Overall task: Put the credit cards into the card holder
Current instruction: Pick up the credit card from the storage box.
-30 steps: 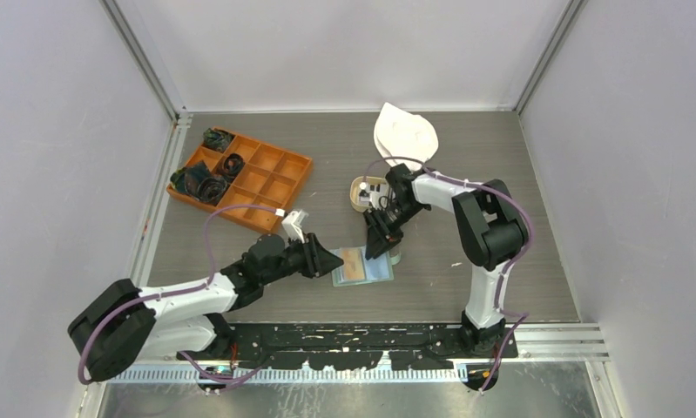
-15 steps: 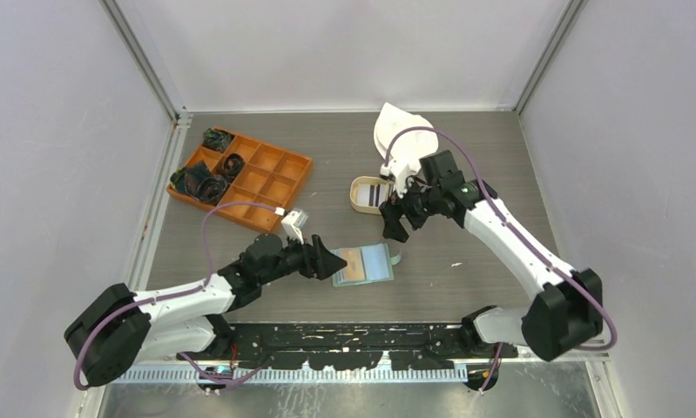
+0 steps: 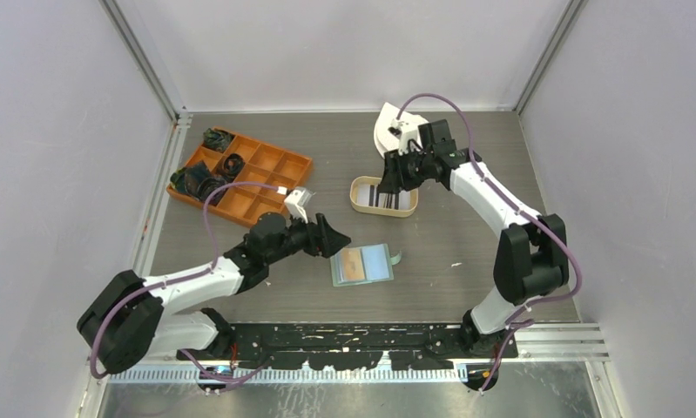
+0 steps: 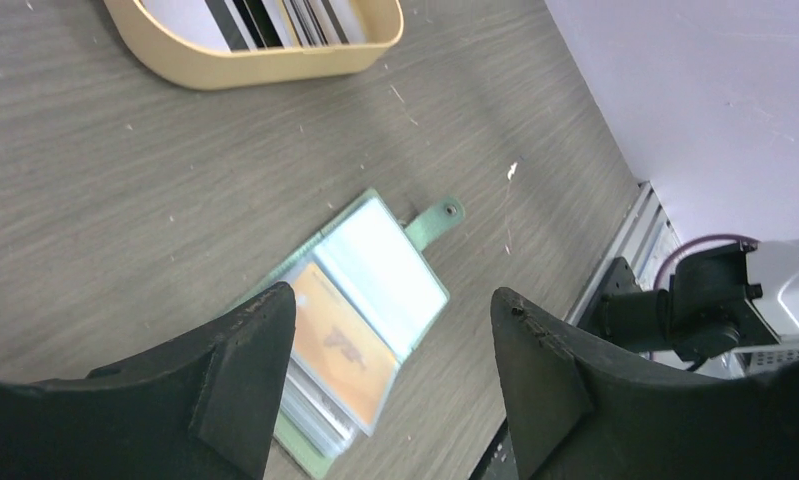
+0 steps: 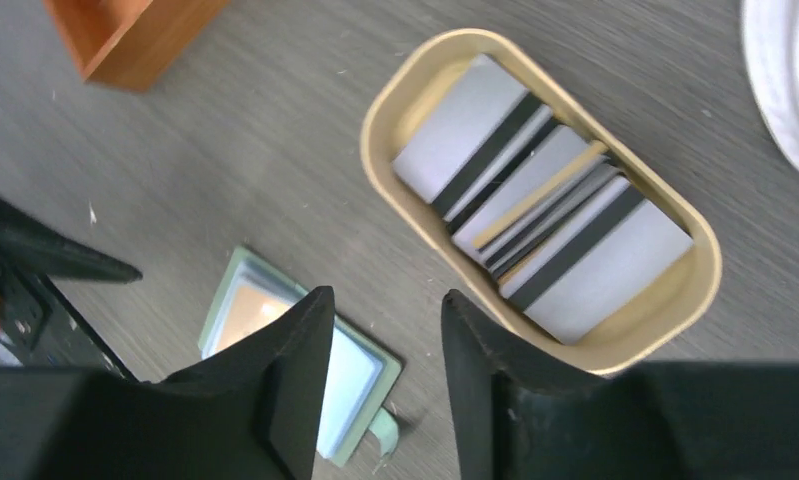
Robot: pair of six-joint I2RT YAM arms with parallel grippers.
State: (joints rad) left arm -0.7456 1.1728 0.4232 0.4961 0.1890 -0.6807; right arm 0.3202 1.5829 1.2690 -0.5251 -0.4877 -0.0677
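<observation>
The card holder is laid open and flat on the grey wood-grain table. It is squarish and sage-green, with a snap tab at its right and glossy pale-blue pockets. One tan card is seated in the pocket nearer the left arm. The other cards, thin white and grey rectangles with black stripes, are stacked overlapping in the oval tan tray. The left gripper is held just beside the holder's left edge, jaws spread wide, empty. The right gripper is poised over the tray, jaws parted, nothing between.
</observation>
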